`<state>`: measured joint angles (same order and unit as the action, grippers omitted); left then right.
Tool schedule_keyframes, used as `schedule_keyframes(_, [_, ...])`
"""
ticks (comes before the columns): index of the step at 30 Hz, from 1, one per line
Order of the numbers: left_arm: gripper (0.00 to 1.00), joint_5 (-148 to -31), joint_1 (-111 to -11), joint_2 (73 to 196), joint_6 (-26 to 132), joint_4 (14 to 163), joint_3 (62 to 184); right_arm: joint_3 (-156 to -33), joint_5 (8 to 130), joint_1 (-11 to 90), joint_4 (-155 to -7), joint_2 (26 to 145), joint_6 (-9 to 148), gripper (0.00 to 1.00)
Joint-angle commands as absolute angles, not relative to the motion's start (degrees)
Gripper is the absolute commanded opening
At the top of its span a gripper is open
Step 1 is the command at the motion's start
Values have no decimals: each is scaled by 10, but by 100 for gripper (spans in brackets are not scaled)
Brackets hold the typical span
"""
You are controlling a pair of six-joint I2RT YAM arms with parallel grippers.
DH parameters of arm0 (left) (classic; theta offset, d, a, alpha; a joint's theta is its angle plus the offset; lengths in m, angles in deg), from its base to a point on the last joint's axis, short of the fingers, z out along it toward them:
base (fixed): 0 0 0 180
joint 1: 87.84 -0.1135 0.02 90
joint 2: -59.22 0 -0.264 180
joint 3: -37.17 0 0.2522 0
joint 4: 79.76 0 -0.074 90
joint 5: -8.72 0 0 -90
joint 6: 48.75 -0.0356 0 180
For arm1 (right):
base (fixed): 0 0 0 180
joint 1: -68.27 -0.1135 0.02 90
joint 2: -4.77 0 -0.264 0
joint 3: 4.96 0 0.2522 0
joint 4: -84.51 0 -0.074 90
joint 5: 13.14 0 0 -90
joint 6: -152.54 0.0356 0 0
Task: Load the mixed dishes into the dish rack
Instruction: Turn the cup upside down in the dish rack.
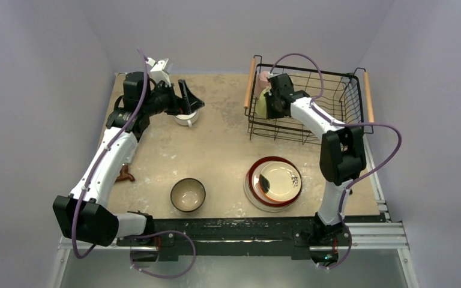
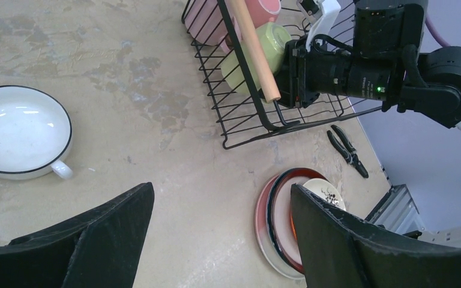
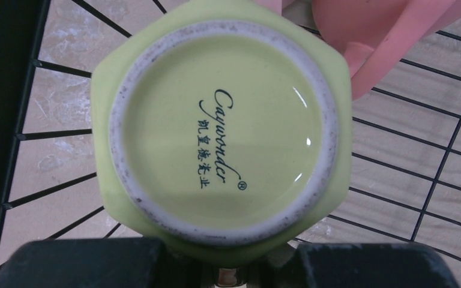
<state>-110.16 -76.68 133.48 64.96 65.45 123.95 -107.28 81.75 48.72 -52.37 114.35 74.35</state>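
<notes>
Left gripper (image 2: 222, 189): fingers spread wide; white mug (image 2: 18, 132) ahead, to its left.
Right gripper (image 1: 271, 101): clamped on yellow-green mug (image 3: 222, 138), inside dish rack (image 1: 312, 68); pink mug (image 3: 384, 30) just beyond.

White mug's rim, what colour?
Black. The white mug shows best in the left wrist view.

This looks like a robotics lab test cell: plain lilac-grey panels (image 1: 42, 90) box in a mottled tabletop (image 1: 216, 144), and cabled robot arms (image 1: 105, 165) are bolted to an aluminium rail (image 1: 378, 231).
</notes>
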Motion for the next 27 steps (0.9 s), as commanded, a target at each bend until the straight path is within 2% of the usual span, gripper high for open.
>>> schedule_keyframes(1, [83, -1117, -776, 1325, 665, 671, 1262, -1075, 813, 486, -596, 1135, 730, 0])
schedule_keyframes(11, [82, -1121, -779, 1328, 670, 673, 1262, -1085, 821, 478, -601, 1167, 730, 0])
schedule_keyframes(27, [82, -1130, -783, 1332, 677, 678, 1260, -1092, 833, 471, -611, 1188, 730, 19])
